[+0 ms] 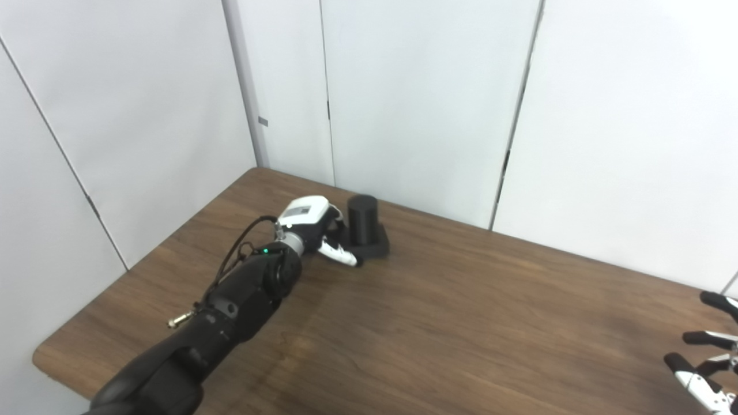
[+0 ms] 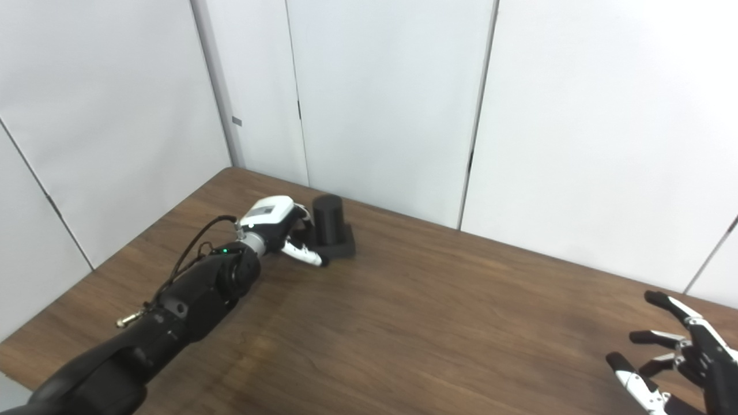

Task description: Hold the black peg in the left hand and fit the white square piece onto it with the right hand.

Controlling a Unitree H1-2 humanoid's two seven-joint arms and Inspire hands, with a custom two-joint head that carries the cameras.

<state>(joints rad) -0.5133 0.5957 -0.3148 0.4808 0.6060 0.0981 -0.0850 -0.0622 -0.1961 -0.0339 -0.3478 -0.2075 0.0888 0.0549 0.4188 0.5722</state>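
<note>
The black peg (image 1: 362, 218) is a short upright cylinder on a black square base (image 1: 377, 246). It stands on the table near the far left, close to the wall. My left hand (image 1: 314, 226) is right against its left side. The thumb (image 1: 340, 253) lies along the front of the base and the dark fingers reach toward the cylinder. I cannot see whether the grip is closed. My right hand (image 2: 674, 357) is open and empty, fingers spread, low over the table's near right corner. No white square piece is in view.
The brown wooden table (image 1: 461, 323) fills the lower picture. White wall panels (image 1: 426, 98) stand right behind its far edge and along its left side. The table's left edge (image 1: 63, 346) lies close beside my left forearm.
</note>
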